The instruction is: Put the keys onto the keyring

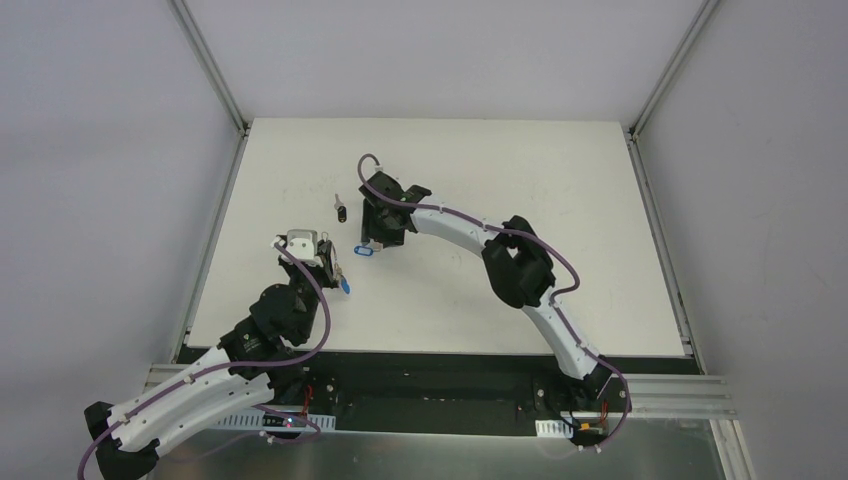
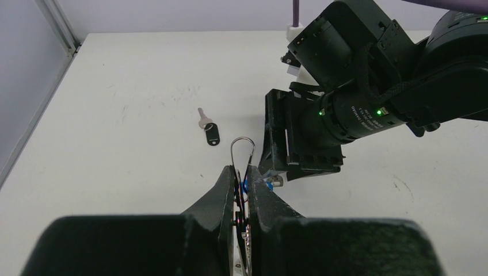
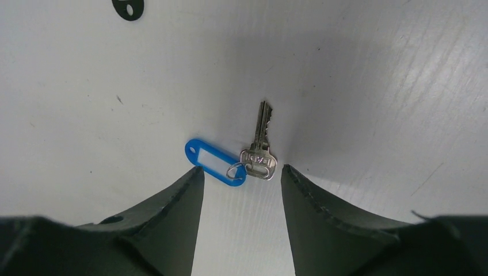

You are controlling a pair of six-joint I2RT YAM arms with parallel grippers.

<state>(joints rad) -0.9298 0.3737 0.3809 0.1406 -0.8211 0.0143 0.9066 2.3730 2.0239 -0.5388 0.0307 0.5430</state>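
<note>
The left gripper (image 2: 243, 174) has its fingers closed on the keyring (image 2: 242, 150). They clamp its lower part, so the upper arc of the wire loop stands upright and free above the fingertips, where a key can be threaded on. Something blue shows between the fingers; it is a key tag.

The right gripper (image 3: 241, 187) sits just right of and beyond the keyring, its fingers wide apart and pointing down at the surface (image 3: 374, 86). A silver key (image 3: 260, 150) lies flat between them, joined by a small ring (image 3: 235, 171) to a blue tag (image 3: 210, 161). The fingers straddle the key's head, apparently ready to pinch it.

A silver key (image 2: 210, 133) with a black tag lies farther off to the left, untouched.
</note>
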